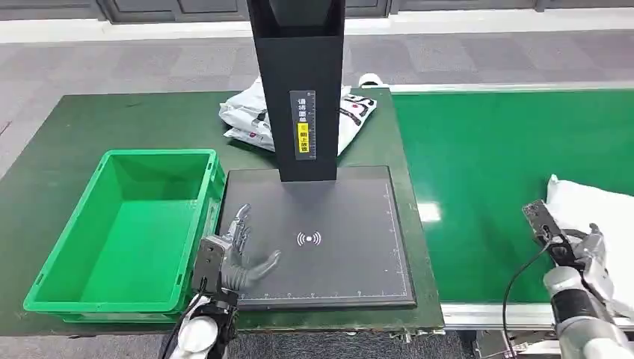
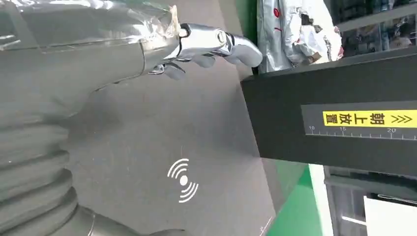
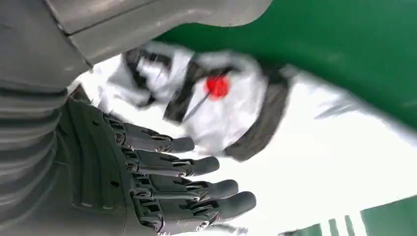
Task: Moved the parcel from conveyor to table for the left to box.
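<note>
A white parcel (image 1: pixel 591 213) with black and red print lies on the green conveyor at the far right edge. My right hand (image 1: pixel 587 250) hovers at its near side with fingers spread and nothing held; the right wrist view shows those fingers (image 3: pixel 196 187) stretched over the parcel (image 3: pixel 231 108). My left hand (image 1: pixel 238 254) is open above the near left corner of the dark scanner pad (image 1: pixel 336 262), holding nothing. In the left wrist view its fingers (image 2: pixel 216 44) hang over the pad (image 2: pixel 147 147). The green box (image 1: pixel 127 232) stands left of the pad.
A black scanner post (image 1: pixel 299 90) rises from the pad's far edge. Behind it lies a pile of white parcels (image 1: pixel 250 116). The conveyor belt (image 1: pixel 493 164) runs along the right of the dark green table (image 1: pixel 67 134).
</note>
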Robot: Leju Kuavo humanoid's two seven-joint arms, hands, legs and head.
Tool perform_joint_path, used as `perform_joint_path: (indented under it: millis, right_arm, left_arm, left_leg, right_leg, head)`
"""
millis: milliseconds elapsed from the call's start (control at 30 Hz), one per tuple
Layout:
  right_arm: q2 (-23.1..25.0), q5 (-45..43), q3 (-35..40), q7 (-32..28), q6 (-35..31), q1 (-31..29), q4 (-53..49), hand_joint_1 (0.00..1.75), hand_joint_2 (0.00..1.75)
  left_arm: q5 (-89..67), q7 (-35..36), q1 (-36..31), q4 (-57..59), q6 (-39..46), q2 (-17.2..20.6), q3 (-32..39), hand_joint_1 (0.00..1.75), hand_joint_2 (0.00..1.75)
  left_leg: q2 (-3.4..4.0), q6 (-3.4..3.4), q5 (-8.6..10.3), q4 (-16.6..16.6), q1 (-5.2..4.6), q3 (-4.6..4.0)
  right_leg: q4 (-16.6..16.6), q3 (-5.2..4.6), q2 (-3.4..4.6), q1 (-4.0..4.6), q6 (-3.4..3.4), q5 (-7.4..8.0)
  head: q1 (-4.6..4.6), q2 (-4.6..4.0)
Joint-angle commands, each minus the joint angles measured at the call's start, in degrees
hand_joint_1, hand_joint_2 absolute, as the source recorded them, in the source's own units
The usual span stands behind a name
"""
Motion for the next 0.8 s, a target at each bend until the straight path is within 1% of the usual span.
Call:
perform_joint_path:
  millis: [33, 67, 100, 133, 200, 333, 467, 567, 633, 667, 700, 733, 800]
  right_arm:
    - [-2.7, 12.2, 12.0, 12.3, 3.5, -5.8, 9.5, 0.00, 1.75]
    - [-2.6, 14.8, 13.7, 14.7, 5.4, -5.7, 9.8, 0.00, 1.75]
    - [-2.6, 16.4, 14.7, 15.9, 6.7, -5.7, 10.1, 0.00, 1.75]
    - [-2.4, 18.2, 16.2, 17.3, 8.4, -5.9, 10.4, 0.00, 1.75]
    - [-1.9, 20.8, 17.7, 18.8, 10.4, -6.5, 10.2, 0.00, 1.75]
    - [-1.3, 23.7, 18.8, 20.0, 11.6, -8.2, 10.0, 0.00, 1.75]
    - [-0.9, 27.8, 20.1, 22.4, 10.9, -7.7, 9.5, 0.00, 1.75]
    - [-1.0, 28.1, 20.2, 22.4, 11.6, -7.9, 9.6, 0.00, 1.75]
    - [-0.6, 27.9, 18.8, 20.7, 15.8, -8.6, 10.0, 0.00, 1.75]
    - [-0.3, 27.6, 17.8, 19.0, 19.0, -8.8, 10.3, 0.00, 1.75]
    - [0.0, 27.8, 17.4, 18.3, 20.6, -8.8, 10.2, 0.00, 1.75]
    - [0.4, 27.6, 16.6, 16.6, 22.9, -8.9, 10.4, 0.00, 1.75]
    - [1.0, 27.2, 15.8, 14.1, 26.5, -9.6, 10.8, 0.00, 1.75]
  left_arm:
    - [0.4, 0.1, -1.7, 3.1, 0.2, 1.9, -0.4, 0.00, 1.75]
    - [0.4, 0.1, -2.2, 3.7, 0.1, 1.8, -0.4, 0.00, 1.75]
    - [0.4, 0.1, -2.5, 4.1, 0.1, 1.7, -0.4, 0.00, 1.75]
    - [0.4, 0.0, -2.7, 4.5, 0.0, 1.6, -0.4, 0.00, 1.75]
    - [0.4, -0.1, -2.8, 5.1, -0.1, 1.4, -0.4, 0.00, 1.75]
    - [0.4, 0.0, -2.9, 5.4, -0.2, 1.3, -0.1, 0.00, 1.75]
    - [0.4, -0.1, -1.4, 5.4, 0.0, 1.3, -0.1, 0.00, 1.75]
    - [0.5, -0.1, -1.3, 5.4, 0.0, 1.4, -0.2, 0.00, 1.75]
    - [0.8, -0.2, -1.4, 5.6, 0.0, 1.9, -0.5, 0.00, 1.75]
    - [1.0, -0.2, -1.8, 6.4, -0.2, 2.0, -0.6, 0.00, 1.75]
    - [1.1, -0.3, -2.0, 7.0, -0.3, 2.0, -0.6, 0.00, 1.75]
    - [1.2, -0.5, -2.4, 8.0, -0.4, 2.0, -0.6, 0.00, 1.75]
    - [1.2, -0.8, -3.2, 9.4, -0.6, 2.0, -0.7, 0.00, 1.75]
  left_leg:
    - [0.27, -0.05, 0.05, -0.1, 0.06, 0.01]
    - [0.07, -0.02, 0.01, 0.0, 0.02, 0.02]
    - [0.15, -0.04, 0.04, -0.1, 0.06, 0.02]
    - [0.07, -0.04, 0.06, -0.1, 0.07, 0.03]
    - [0.06, -0.02, 0.01, 0.0, 0.03, 0.02]
    - [0.28, -0.04, 0.04, 0.0, 0.06, -0.03]
    - [0.15, -0.04, 0.05, -0.1, 0.05, -0.01]
    - [0.08, 0.00, 0.02, 0.0, 0.01, 0.01]
    - [0.21, -0.03, 0.06, -0.1, 0.07, 0.03]
    - [0.12, 0.00, 0.01, 0.0, 0.03, 0.00]
    - [0.21, -0.02, 0.03, -0.1, 0.04, 0.02]
    - [0.08, 0.00, 0.03, 0.0, 0.00, 0.00]
    - [0.11, -0.01, 0.03, 0.0, 0.01, 0.02]
  right_leg:
    - [-0.2, 0.01, -0.06, 0.09, -0.07, 0.11]
    - [0.0, 0.01, -0.08, 0.03, -0.04, 0.02]
    - [-0.1, 0.02, -0.09, 0.08, -0.06, 0.07]
    - [-0.1, 0.05, -0.20, 0.10, -0.07, 0.07]
    - [0.0, 0.01, -0.03, 0.06, -0.05, 0.04]
    - [-0.1, -0.06, -0.01, 0.09, -0.08, 0.13]
    - [-0.1, -0.02, -0.08, 0.07, -0.07, 0.09]
    - [-0.1, 0.01, -0.05, 0.03, -0.04, 0.04]
    - [-0.2, 0.04, -0.10, 0.10, -0.08, 0.11]
    - [-0.1, -0.01, -0.07, 0.05, -0.05, 0.04]
    - [-0.1, 0.00, -0.05, 0.07, -0.08, 0.08]
    - [0.0, 0.00, -0.07, 0.02, -0.04, 0.04]
    - [0.0, 0.01, -0.06, 0.02, -0.05, 0.05]
  head:
    - [0.00, 0.00]
    - [0.00, 0.00]
    - [0.00, -0.02]
    - [0.00, 0.00]
    - [0.02, 0.00]
    - [0.00, 0.00]
    - [0.00, 0.00]
    - [0.00, -0.02]
    - [0.00, 0.00]
    - [0.00, -0.02]
    - [0.00, -0.02]
    - [0.00, 0.00]
    - [0.00, 0.00]
